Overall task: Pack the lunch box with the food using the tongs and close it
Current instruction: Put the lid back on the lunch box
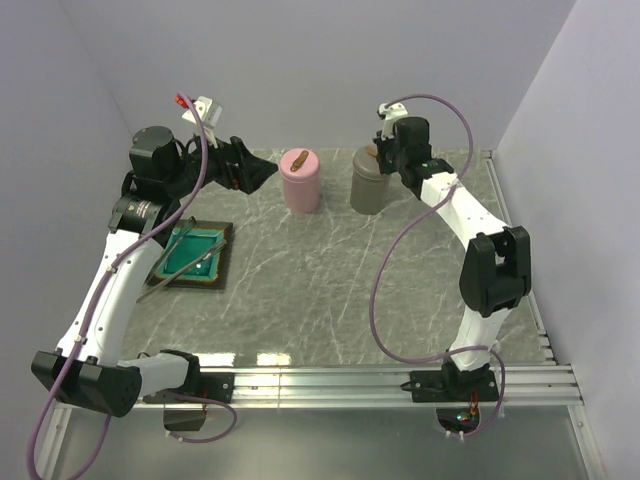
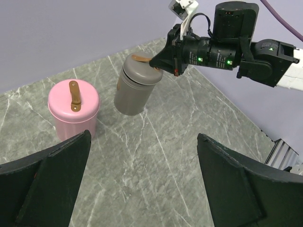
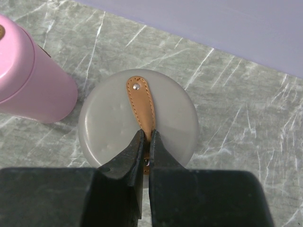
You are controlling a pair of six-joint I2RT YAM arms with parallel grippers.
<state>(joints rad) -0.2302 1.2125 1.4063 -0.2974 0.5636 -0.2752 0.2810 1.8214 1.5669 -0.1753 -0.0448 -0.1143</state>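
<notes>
One pair of grey tongs (image 1: 180,268) lies across a teal tray (image 1: 228,250), nearest, on the left. Beyond it, the left gripper (image 2: 143,142) hovers with its jaws spread wide, holding nothing. Farthest back, the right gripper (image 3: 147,137) pinches the tan strap (image 3: 141,101) on a grey canister (image 3: 175,118), near a pink canister (image 3: 28,80).

The grey canister (image 3: 104,123) is matt and smooth on top; its tan strap (image 3: 141,101) looks like stitched leather, with a small shiny metal rivet (image 3: 136,87). The pink canister (image 3: 28,80) is smooth and faintly glossy — the table (image 3: 236,94) is marble-patterned, smooth, with a soft sheen.
</notes>
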